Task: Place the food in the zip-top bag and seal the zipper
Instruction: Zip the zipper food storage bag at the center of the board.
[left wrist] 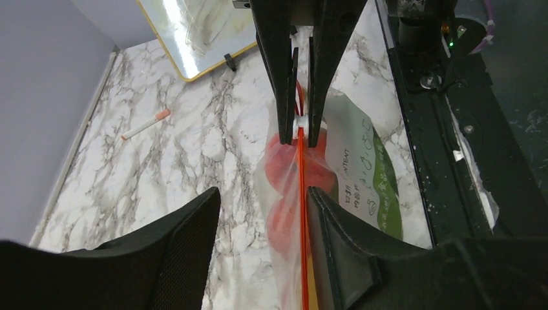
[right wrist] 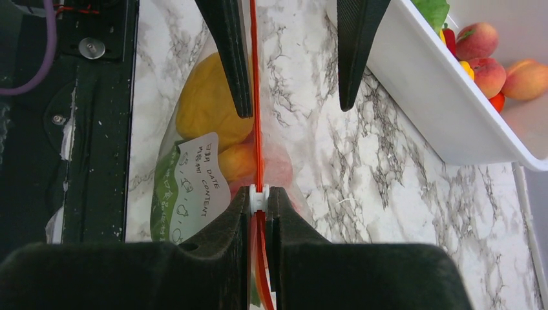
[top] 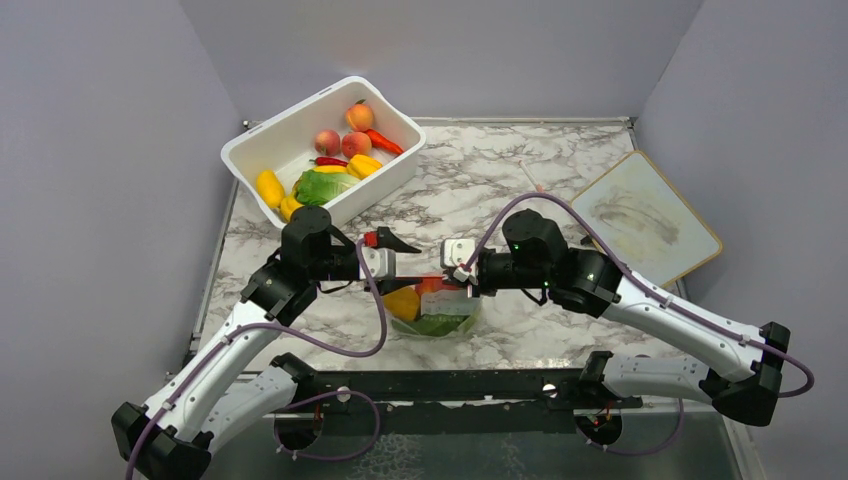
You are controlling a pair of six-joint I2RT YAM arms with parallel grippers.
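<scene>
The zip-top bag point(top: 440, 320) hangs just over the table between my two grippers, with a yellow fruit point(right wrist: 207, 103) and red fruit point(left wrist: 284, 161) of the food inside. Its orange-red zipper point(left wrist: 301, 213) runs taut from one gripper to the other. My right gripper point(right wrist: 258, 194) is shut on the zipper's white slider point(left wrist: 298, 123). My left gripper point(left wrist: 263, 194) is open around the strip's other end, and the strip lies close along one finger point(left wrist: 336, 239). More food point(top: 340, 150) lies in the white tub point(top: 250, 150) at the back left.
A yellow-framed whiteboard point(top: 645, 215) lies at the right of the marble table. A small pink-tipped marker point(left wrist: 145, 124) lies behind the bag. The black base rail point(top: 450, 385) runs along the near edge, right beside the bag.
</scene>
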